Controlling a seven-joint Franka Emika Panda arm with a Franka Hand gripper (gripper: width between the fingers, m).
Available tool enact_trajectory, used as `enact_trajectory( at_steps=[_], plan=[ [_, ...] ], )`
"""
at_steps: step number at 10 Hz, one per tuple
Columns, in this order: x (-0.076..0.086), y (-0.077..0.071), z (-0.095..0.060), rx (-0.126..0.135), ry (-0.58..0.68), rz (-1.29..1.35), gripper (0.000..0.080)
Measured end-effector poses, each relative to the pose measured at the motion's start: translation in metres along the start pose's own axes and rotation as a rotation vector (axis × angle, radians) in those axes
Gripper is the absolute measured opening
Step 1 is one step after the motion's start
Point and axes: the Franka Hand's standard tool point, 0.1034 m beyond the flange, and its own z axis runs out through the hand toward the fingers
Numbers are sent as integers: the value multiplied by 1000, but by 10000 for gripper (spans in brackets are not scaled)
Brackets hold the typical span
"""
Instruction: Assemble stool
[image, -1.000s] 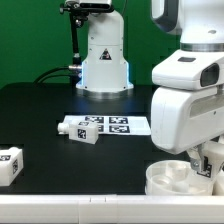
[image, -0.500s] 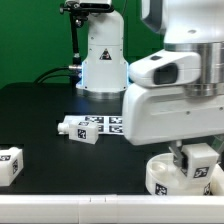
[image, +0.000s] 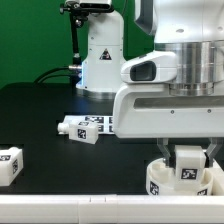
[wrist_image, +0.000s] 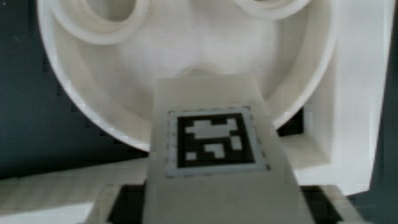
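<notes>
Exterior view: the two-finger gripper (image: 188, 152) pinches a short chunky white plastic leg (image: 188, 172) upright over the thick round white seat (image: 158, 180) at the black table's (image: 40, 110) front edge; whether the leg is seated in a socket cannot be told.

No words, numbers or brand names can be read anywhere. The only signs are a triangular warning sign on the robot's base and black-and-white square marker tags. One is on the leg (image: 188, 170) (wrist_image: 214, 140) above the seat (image: 160, 183). Two appear to be on the seat's side. Several are on the marker board (image: 108, 124). The second leg (image: 78, 129) and third leg (image: 8, 163), both lying on the counter (image: 40, 110), also carry tags.
</notes>
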Motion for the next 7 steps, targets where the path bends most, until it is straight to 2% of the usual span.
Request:
enact_trajectory(
  at_steps=[2,3,4,7],
  plan=[
    [2,4,0,-4,2,106,337],
    [4,9,0,12,8,192,337],
    [11,18,-2,42,29,344,337],
    [5,26,0,12,40,725,337]
  ],
)
